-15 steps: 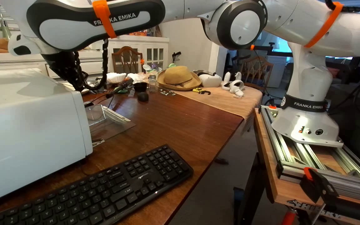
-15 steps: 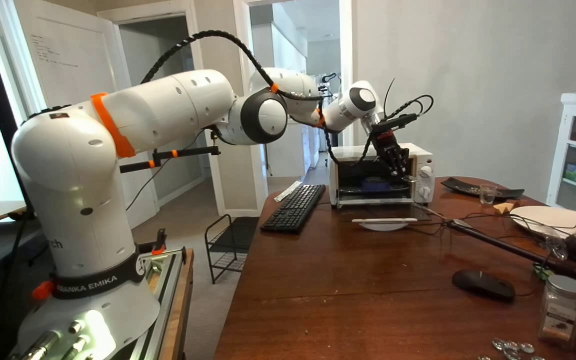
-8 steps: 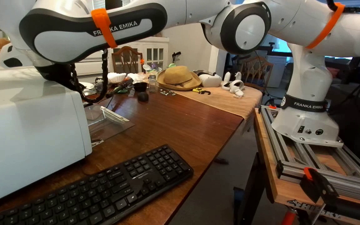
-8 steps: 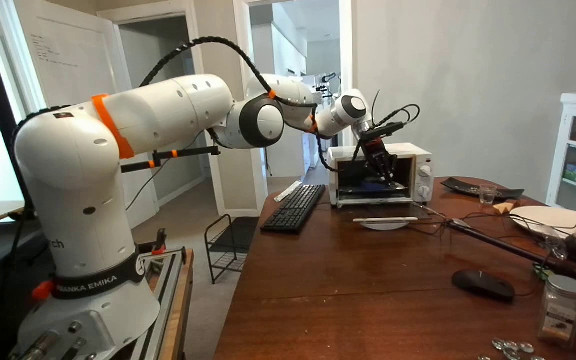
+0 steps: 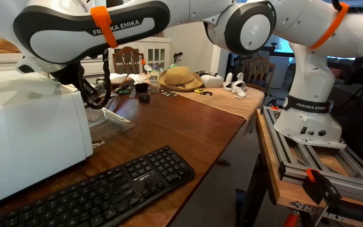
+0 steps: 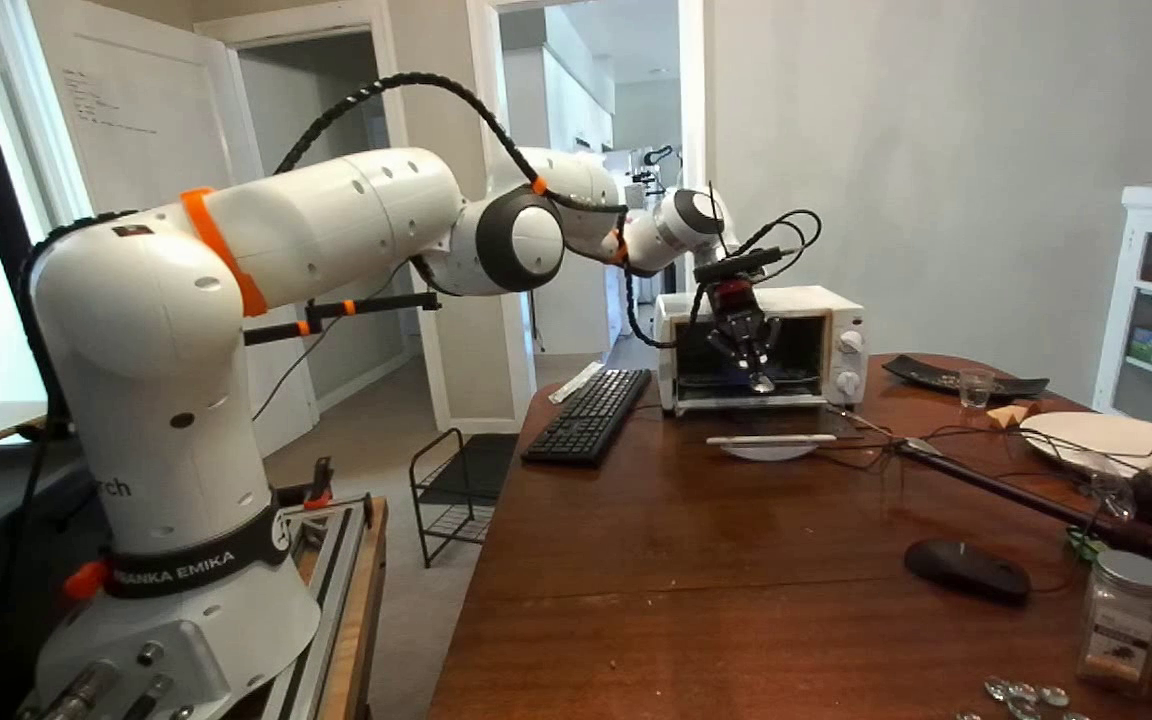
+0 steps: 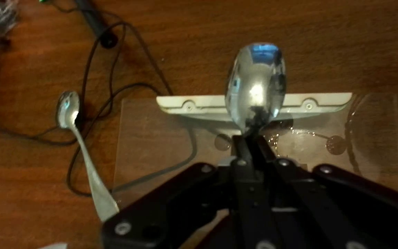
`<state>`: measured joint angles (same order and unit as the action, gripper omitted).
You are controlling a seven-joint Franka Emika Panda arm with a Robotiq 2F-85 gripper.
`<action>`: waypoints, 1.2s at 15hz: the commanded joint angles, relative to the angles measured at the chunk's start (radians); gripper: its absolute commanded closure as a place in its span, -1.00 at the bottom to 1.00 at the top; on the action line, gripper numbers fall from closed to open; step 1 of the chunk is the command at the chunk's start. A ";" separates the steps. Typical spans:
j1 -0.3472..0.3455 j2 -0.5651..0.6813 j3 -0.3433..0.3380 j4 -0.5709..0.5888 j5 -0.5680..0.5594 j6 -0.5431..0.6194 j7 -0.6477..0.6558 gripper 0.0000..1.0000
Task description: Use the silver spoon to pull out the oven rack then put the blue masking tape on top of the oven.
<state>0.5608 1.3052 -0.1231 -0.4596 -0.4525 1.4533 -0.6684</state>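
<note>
The wooden counter [image 6: 696, 560] runs on in front of the white toaster oven [image 5: 36, 132], and I judge that stretch my room for drawing back. The oven, seen in both exterior views, has its glass door [image 7: 147, 138] lowered, the white handle [image 7: 204, 100] outermost, so the front opening [image 6: 801, 345] gives me a way in between hard edges. The black keyboard [image 5: 102, 189] lies beside the oven and limits any swing to that side. The oven rack shows low in the dark interior. My fingers [image 7: 241, 148], in front of that opening, pinch the silver spoon [image 7: 256, 86], its bowl jutting beyond their tips, presumably as a hook that spares my bulk from going in. The bowl must clear frame and handle. A second spoon [image 7: 85, 152] lies just beside the glass. The blue masking tape I cannot pick out.
</note>
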 commanded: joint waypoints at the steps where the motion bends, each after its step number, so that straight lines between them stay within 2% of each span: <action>1: -0.007 0.026 -0.004 0.010 0.021 -0.154 0.108 0.95; 3: -0.016 0.029 0.005 0.010 0.031 -0.245 0.159 0.95; 5: -0.022 0.007 0.013 -0.019 0.036 -0.275 0.193 0.95; 11: -0.059 0.039 0.034 0.020 0.065 -0.426 0.236 0.95; 13: -0.073 0.048 0.043 0.036 0.072 -0.428 0.232 0.95; 18: -0.094 0.024 0.056 0.013 0.072 -0.343 0.204 0.95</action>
<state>0.4796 1.3312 -0.0847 -0.4557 -0.3959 1.0703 -0.4524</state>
